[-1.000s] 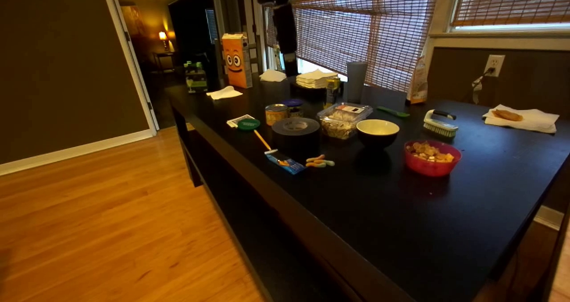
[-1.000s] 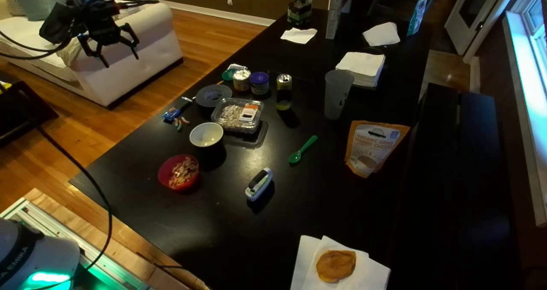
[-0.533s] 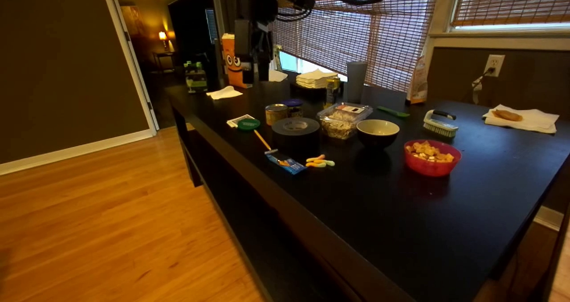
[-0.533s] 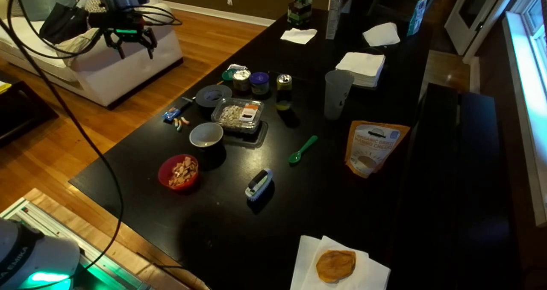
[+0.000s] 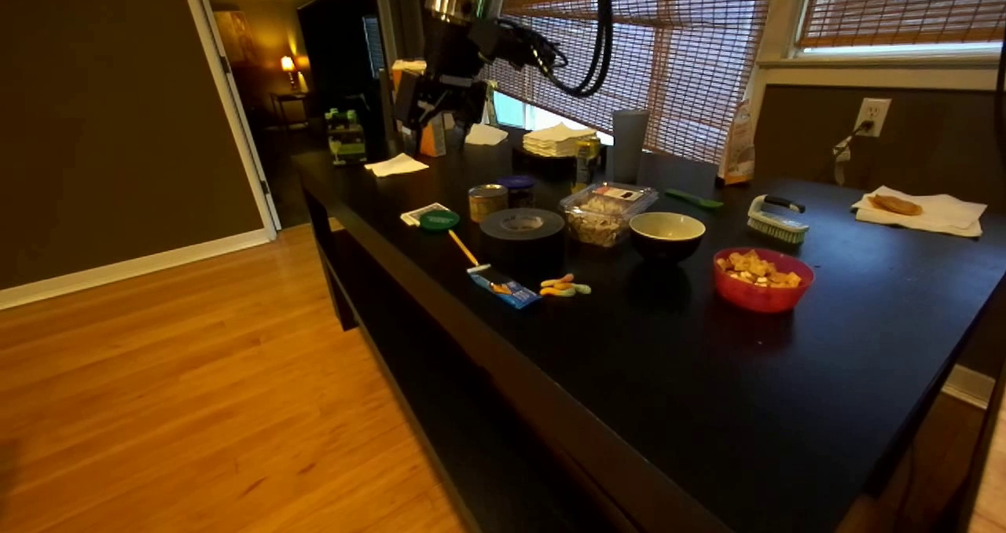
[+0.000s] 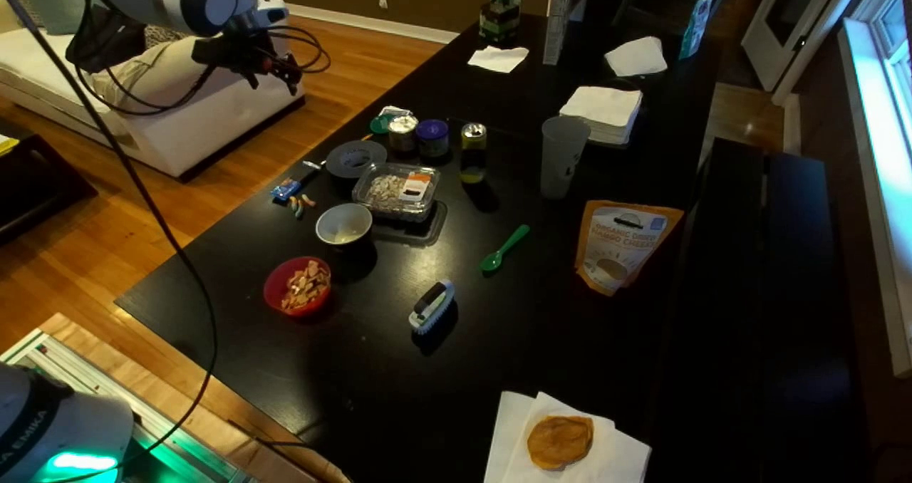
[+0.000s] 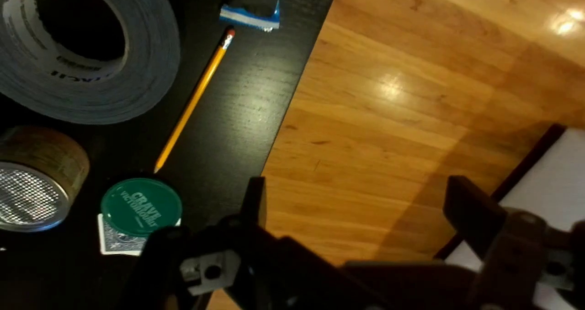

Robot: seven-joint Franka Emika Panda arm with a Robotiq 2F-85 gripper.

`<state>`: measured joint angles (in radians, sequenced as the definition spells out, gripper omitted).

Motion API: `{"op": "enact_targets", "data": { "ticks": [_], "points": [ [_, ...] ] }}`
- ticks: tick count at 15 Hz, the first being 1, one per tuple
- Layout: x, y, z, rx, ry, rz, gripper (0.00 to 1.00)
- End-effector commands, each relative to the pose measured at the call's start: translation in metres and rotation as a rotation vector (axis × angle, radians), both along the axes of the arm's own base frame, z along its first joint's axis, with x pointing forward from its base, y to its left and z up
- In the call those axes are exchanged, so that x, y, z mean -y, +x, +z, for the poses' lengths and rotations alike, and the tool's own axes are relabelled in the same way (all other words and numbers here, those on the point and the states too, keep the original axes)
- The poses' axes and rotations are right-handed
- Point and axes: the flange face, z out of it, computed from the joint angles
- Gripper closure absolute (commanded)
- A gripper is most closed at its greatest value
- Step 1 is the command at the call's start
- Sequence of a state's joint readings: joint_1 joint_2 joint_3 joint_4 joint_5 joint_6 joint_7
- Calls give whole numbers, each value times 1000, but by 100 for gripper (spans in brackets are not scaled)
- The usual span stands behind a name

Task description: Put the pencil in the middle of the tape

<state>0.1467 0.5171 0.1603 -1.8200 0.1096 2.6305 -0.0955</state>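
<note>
The pencil (image 7: 194, 102) is thin and yellow with a pink eraser. It lies flat on the dark table beside the tape (image 7: 151, 72), a wide grey roll with a dark hollow centre. In an exterior view the pencil (image 5: 464, 248) lies between a green lid and a blue packet, left of the tape (image 5: 501, 234). In an exterior view the pencil is mostly hidden, near the tape (image 6: 336, 162). My gripper (image 7: 356, 179) is open and empty; in the wrist view its fingers are over the table edge and floor. It hangs high in both exterior views (image 5: 438, 128) (image 6: 274, 86).
A green lid (image 7: 141, 207) on a card lies at the pencil's tip. A blue packet (image 7: 250, 17) is at its eraser end. A can (image 7: 45, 163), a clear food box (image 6: 388, 198), a bowl (image 6: 344, 224) and a red bowl (image 6: 274, 294) stand near the tape.
My gripper has come down into view, moved toward the table, and turned and tilted. It stays open. The pencil, the tape and the other objects have not moved.
</note>
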Motion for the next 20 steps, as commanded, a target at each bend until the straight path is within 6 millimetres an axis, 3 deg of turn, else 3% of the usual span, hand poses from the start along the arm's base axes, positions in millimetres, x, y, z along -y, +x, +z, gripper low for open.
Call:
{"op": "enact_targets", "data": {
  "ticks": [1,3,4,6,10,16,20],
  "points": [
    [-2,0,-29,38,-28,-172,0],
    [7,-2,-51,9,-94,-263,0],
    [5,0,-37,6,-49,-186,0],
    [8,-1,-52,-6,-83,-236,0],
    [9,0,-53,-6,-85,-251,0],
    [-26,10,-82,-26,-82,-267,0],
    [-33,30,-101,-16,-81,-343,0]
  ]
}}
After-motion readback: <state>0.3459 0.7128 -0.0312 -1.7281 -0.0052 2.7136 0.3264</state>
